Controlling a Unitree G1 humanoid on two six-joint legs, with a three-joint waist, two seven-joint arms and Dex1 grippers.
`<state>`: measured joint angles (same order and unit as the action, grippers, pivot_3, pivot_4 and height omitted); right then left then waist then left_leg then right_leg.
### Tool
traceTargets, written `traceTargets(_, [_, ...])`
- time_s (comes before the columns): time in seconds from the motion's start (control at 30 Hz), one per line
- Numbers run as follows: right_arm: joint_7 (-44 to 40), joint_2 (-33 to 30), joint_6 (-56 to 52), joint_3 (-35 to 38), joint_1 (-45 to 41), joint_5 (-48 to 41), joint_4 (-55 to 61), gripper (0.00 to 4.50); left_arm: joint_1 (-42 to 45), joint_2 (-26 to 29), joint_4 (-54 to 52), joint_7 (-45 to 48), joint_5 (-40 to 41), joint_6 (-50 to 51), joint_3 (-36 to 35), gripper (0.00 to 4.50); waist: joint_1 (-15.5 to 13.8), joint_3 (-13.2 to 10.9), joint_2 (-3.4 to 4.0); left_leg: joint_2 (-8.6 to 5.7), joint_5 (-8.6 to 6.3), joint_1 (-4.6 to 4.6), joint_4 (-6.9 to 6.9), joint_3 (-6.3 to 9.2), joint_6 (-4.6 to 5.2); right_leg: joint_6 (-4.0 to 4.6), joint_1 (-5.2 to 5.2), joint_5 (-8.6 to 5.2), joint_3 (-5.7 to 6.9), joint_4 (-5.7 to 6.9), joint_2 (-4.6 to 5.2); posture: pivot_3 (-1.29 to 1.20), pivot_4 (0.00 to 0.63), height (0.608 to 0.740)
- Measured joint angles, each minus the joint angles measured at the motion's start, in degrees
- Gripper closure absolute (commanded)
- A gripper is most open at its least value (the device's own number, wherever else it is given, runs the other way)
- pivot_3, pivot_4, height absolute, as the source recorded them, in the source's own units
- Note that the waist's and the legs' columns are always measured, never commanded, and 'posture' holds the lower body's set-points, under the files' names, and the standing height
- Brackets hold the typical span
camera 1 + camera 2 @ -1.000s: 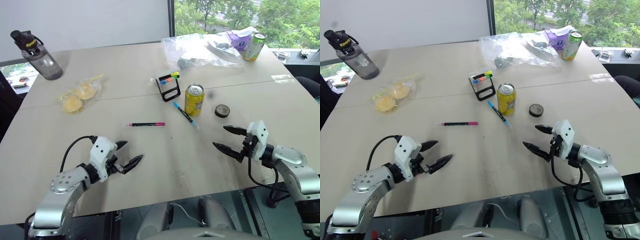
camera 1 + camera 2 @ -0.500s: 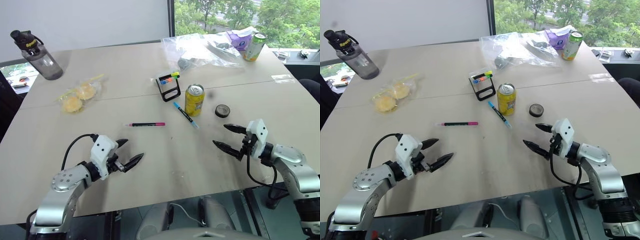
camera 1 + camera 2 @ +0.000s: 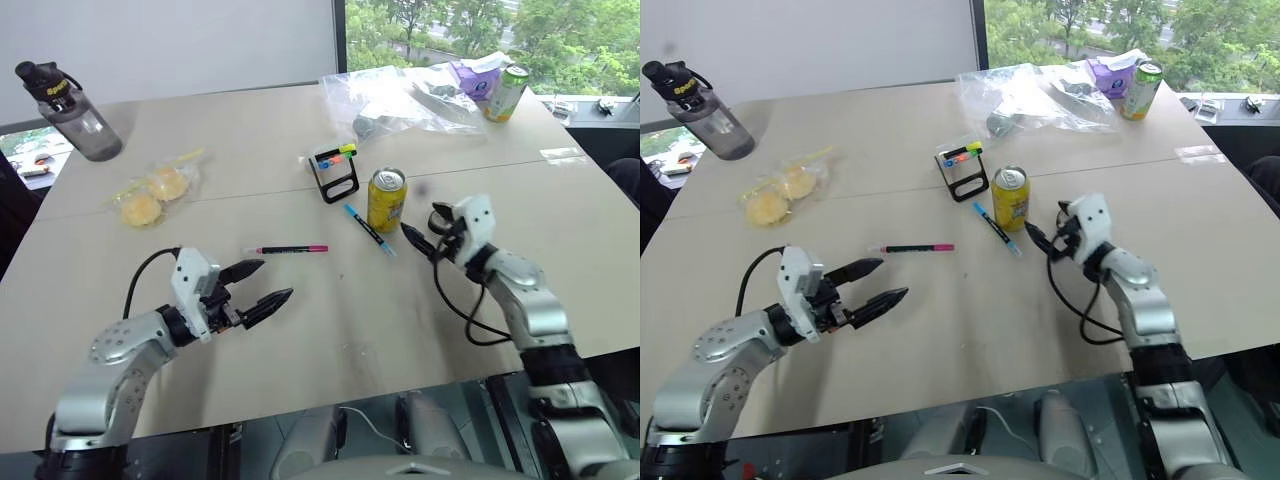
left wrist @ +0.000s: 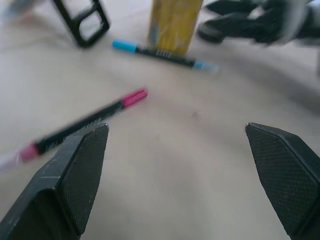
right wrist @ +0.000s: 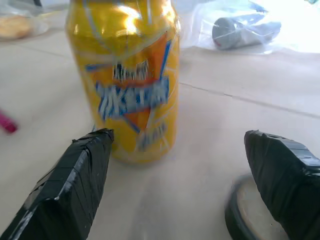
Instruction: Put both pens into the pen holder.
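Looking across the table (image 3: 300, 340) from left to right, I first see my left gripper (image 3: 262, 284), with its jaws wide and nothing in them. Just ahead of it lies the black pen with the pink end (image 3: 290, 248). It lies flat and runs side to side, with the pink end toward my right. Next comes the blue pen (image 3: 368, 228), lying flat and slanted, its far end near the pen holder (image 3: 337, 173) and its near end pointing toward my right gripper (image 3: 423, 229). A yellow can (image 3: 387, 199) stands just beside the blue pen. My right gripper is close to that near tip, jaws wide and holding nothing. I think my left arm is nearer the pink pen and my right arm is nearer the blue one. Both pens are still on the table, not in the holder.
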<state>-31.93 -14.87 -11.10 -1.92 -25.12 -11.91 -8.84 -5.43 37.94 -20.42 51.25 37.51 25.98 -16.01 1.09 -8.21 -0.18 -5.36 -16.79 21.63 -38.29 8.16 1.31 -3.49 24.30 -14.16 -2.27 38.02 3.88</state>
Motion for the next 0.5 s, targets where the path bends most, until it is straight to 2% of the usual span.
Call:
traceTargets(0.27, [1.32, 6.64, 4.04, -1.47, -10.79, 2.30, -13.70, 0.04, 1.78, 2.59, -0.93, 0.94, 1.95, 0.96, -1.58, 0.00, 0.69, 0.00, 0.00, 0.00, 0.00, 0.02, 0.01, 0.01, 0.00, 0.00, 0.04, 0.00, 0.05, 0.01, -0.04, 0.00, 0.150, 0.740])
traceTargets(0.5, [0.13, 9.15, 5.19, -1.22, -14.76, 1.75, -19.32, 0.04, 1.93, 3.17, -1.64, 0.34, 1.92, 1.03, -1.62, 0.00, 1.43, -0.01, 0.01, 0.00, 0.00, 0.05, 0.02, -0.02, -0.01, 0.00, 0.12, 0.00, 0.03, 0.03, -0.06, 0.00, 0.150, 0.740])
